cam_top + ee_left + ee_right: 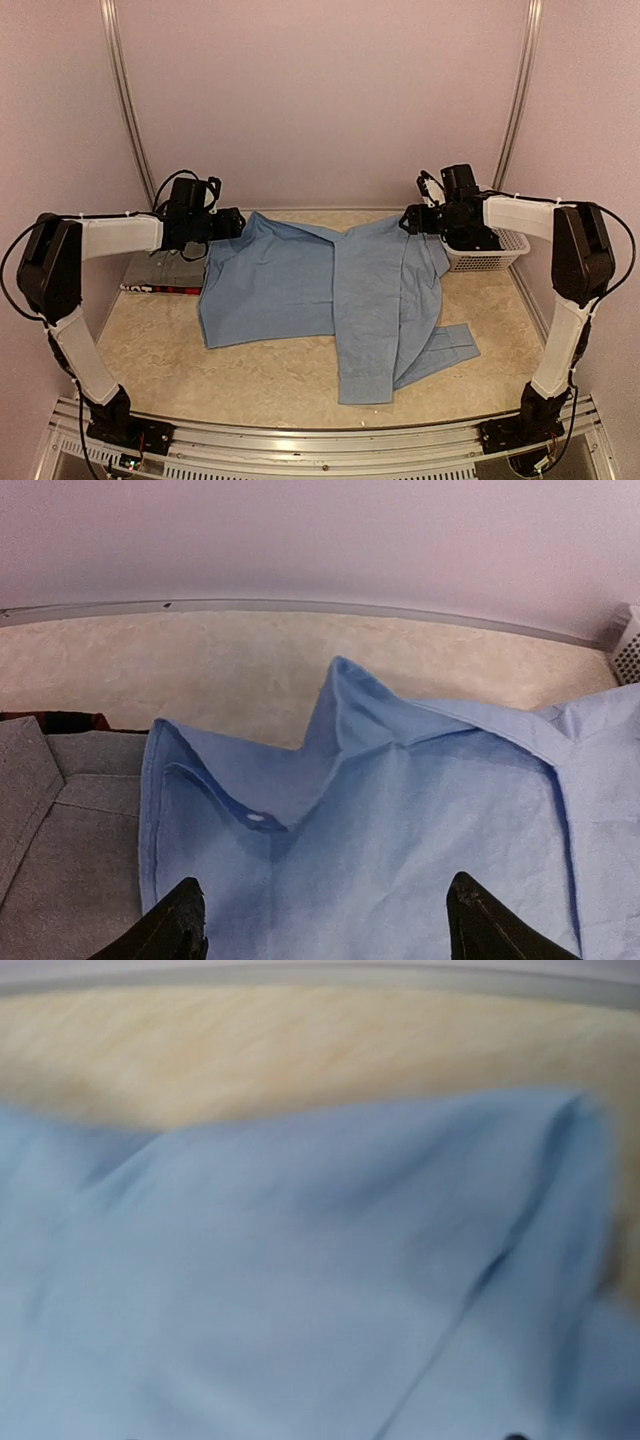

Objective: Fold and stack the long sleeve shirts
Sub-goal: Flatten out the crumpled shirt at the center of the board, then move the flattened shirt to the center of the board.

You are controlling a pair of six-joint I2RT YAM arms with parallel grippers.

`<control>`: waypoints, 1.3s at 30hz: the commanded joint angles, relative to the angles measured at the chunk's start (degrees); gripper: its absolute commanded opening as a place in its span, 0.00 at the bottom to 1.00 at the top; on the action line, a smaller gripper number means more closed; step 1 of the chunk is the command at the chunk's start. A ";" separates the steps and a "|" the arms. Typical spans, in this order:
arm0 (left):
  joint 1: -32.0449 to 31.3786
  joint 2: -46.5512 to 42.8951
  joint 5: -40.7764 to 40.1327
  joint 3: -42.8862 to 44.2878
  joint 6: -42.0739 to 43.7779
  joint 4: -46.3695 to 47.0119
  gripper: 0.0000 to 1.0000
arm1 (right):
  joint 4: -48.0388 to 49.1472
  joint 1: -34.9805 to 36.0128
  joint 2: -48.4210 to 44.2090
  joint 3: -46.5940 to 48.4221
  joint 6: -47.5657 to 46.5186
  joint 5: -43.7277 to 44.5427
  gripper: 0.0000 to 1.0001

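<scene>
So the table (280,385) is mostly covered by the blue shirt (300,290). It's lying flat across the middle with its right half folded over itself and one cuffed sleeve poking out at the near right. The basket (505,258) sits just off the blue shirt's far right corner, partly behind the right arm. Just left of the blue shirt is the folded grey shirt (165,268), their edges touching, with the plaid shirt (160,289) peeking out underneath it. The left gripper (325,885) is over the blue shirt's far left corner by the collar, fingers spread wide with nothing pinched. The right gripper (418,220) is at the far right corner, open, but its wrist view is just blurry cloth, so I can't tell how far.
</scene>
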 commanded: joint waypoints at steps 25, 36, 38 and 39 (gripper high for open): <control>-17.75 -10.72 11.23 -32.97 -10.64 11.03 0.83 | 9.16 7.03 -16.31 -43.79 8.33 -1.87 0.73; -20.00 -15.66 11.47 -41.75 -15.98 4.24 0.69 | 7.39 7.37 -23.01 -51.69 11.27 -2.07 0.72; -21.47 -17.69 11.00 -44.24 -18.38 3.68 0.66 | 6.43 7.82 -24.94 -52.86 11.95 -2.14 0.71; -22.31 -19.50 10.90 -45.64 -19.65 3.33 0.64 | 5.98 7.99 -25.86 -53.41 12.59 -2.34 0.71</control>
